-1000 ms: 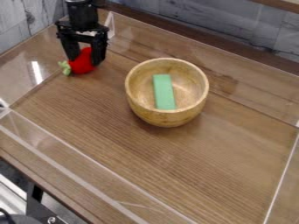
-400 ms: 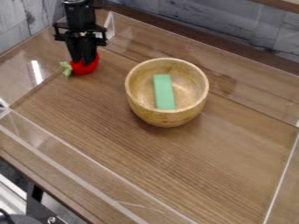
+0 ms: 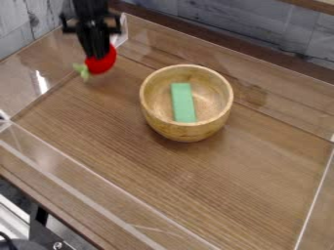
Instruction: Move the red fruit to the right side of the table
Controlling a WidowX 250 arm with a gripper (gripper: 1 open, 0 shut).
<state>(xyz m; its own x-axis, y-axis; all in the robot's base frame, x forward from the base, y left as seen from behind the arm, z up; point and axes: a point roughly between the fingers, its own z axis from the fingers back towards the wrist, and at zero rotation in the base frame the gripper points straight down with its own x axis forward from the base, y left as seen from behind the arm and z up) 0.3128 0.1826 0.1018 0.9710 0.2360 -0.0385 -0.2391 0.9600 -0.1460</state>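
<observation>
The red fruit [image 3: 101, 62], small and bright red with a green leaf at its left, is at the far left of the brown wood-grain table [image 3: 170, 186]. My black gripper [image 3: 97, 54] comes down from above and is shut on the fruit's top, hiding its upper part. The fruit looks slightly raised off the tabletop, though the picture is blurred there.
A wooden bowl [image 3: 187, 117] with a green block [image 3: 183, 102] lying in it stands right of the fruit, near the table's middle. Clear acrylic walls [image 3: 315, 210] run around the table's edges.
The gripper's jaws went from open around the fruit to shut on it. Gripper and fruit have shifted slightly up and right.
</observation>
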